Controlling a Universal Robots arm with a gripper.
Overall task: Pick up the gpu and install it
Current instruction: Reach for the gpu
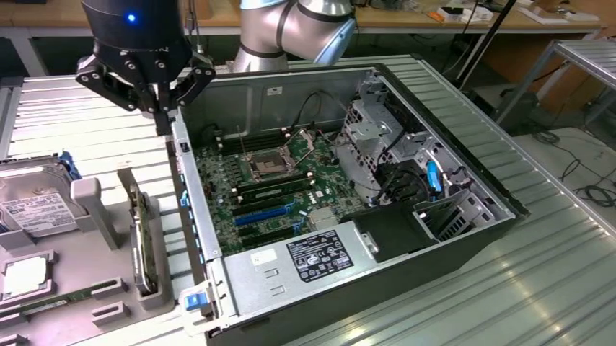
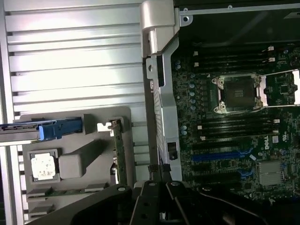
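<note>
Approach step: my jaws pressed together, holding nothing, the gpu not yet picked.

On the exterior view's left lies the hard drive (image 1: 34, 209); beside it the gpu (image 1: 143, 238) stands on edge in the grey holder (image 1: 97, 209), just beside the case wall (image 1: 192, 216); I, the gripper (image 1: 161, 115), hang above that wall, well apart from the card; taking it calls, I judge, for parted jaws squared to its top edge; the wall crowds that side; the motherboard (image 1: 279, 180) lies open further right.
</note>
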